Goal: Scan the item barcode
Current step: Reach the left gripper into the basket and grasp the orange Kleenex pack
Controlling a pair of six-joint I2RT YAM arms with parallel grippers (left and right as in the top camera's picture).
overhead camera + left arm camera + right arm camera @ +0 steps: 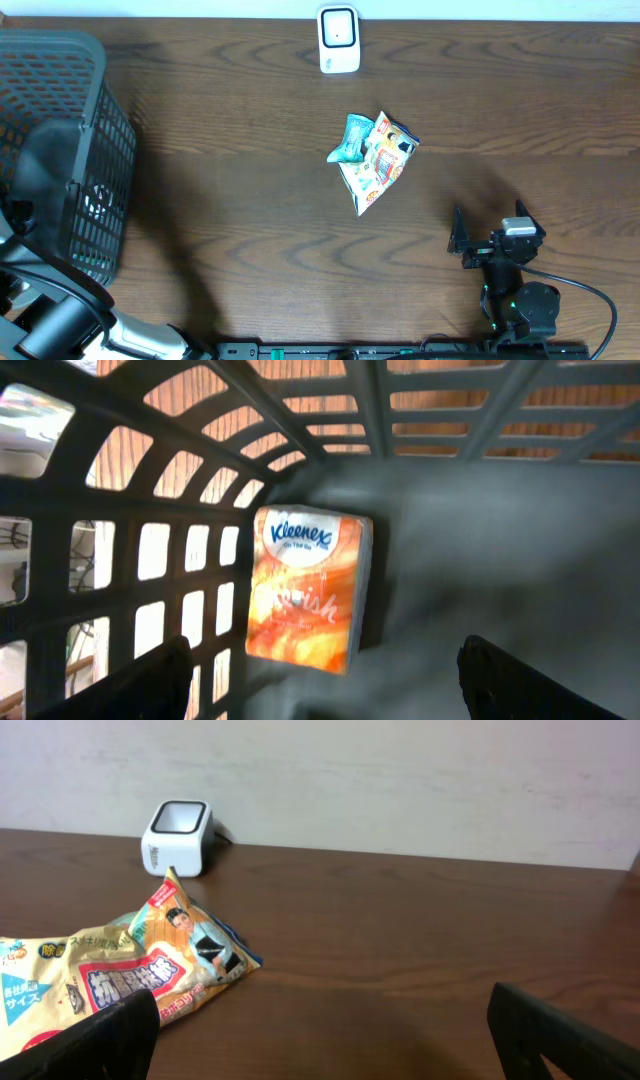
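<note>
At the left edge of the desk (250, 260) stands a dark grey lattice basket (95, 150), and the left arm reaches down inside it. From the left wrist view, the left hand (325, 688) is released, its two dark fingers (150, 682) spread wide with nothing between them. Just beyond them, an orange and white Kleenex tissue pack (310, 590) lies flat on the basket floor against the slotted wall. Near the middle of the desk a crumpled orange and white snack bag (382, 165) lies touching a teal packet (350, 145). Well behind them, at the far edge by the wall (400, 780), sits the white barcode scanner (339, 40) with its dark window facing up. The right hand (490, 232) hovers low near the front right of the desk, well apart from the snack bag, its fingers wide and likewise grasping nothing, pointed towards the bag and the scanner.
</note>
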